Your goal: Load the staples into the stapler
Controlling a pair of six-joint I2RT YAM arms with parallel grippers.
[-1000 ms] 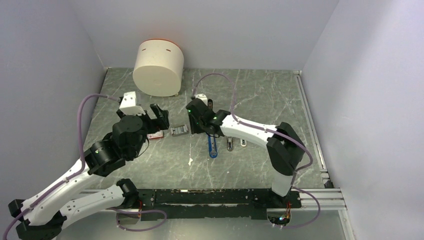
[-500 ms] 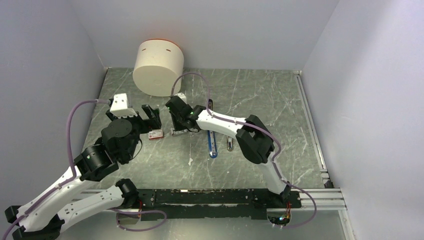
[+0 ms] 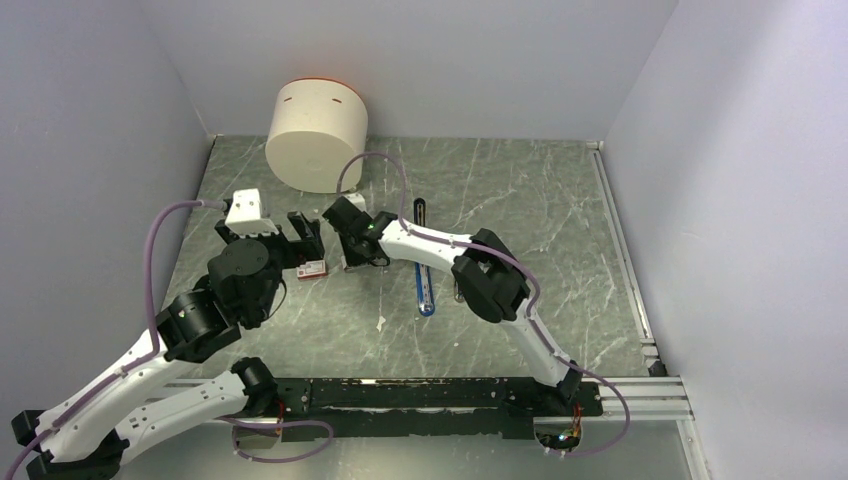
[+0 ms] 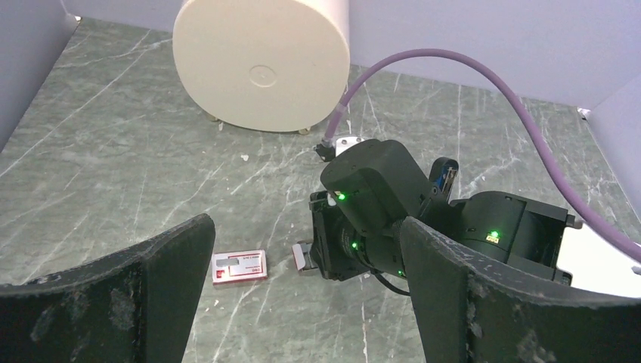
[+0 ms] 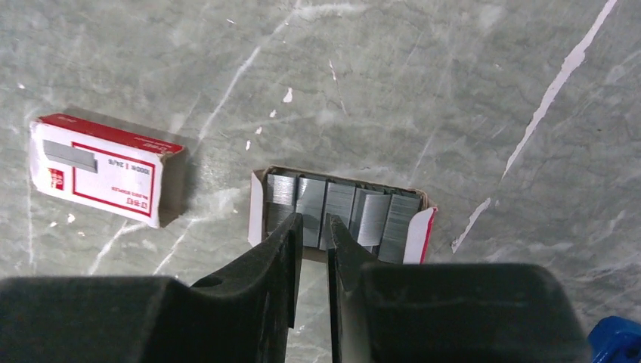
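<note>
The staples lie in an open red-and-white tray as several silvery-grey blocks, and its red sleeve with a white label lies just to the left. My right gripper hovers at the tray's near edge with its fingers a narrow gap apart and nothing gripped. In the top view it is over the tray, with the sleeve beside it. My left gripper is wide open and empty, high above the table. The stapler lies opened out, blue body near and black arm far, to the right of the right gripper.
A large cream cylinder stands at the back left, close behind both grippers, and shows in the left wrist view. A small silvery piece lies right of the stapler. The right arm's wrist fills the space ahead of the left gripper.
My right gripper has swung left from beside the stapler to the staple tray. My left gripper has drawn back a little to the left.
</note>
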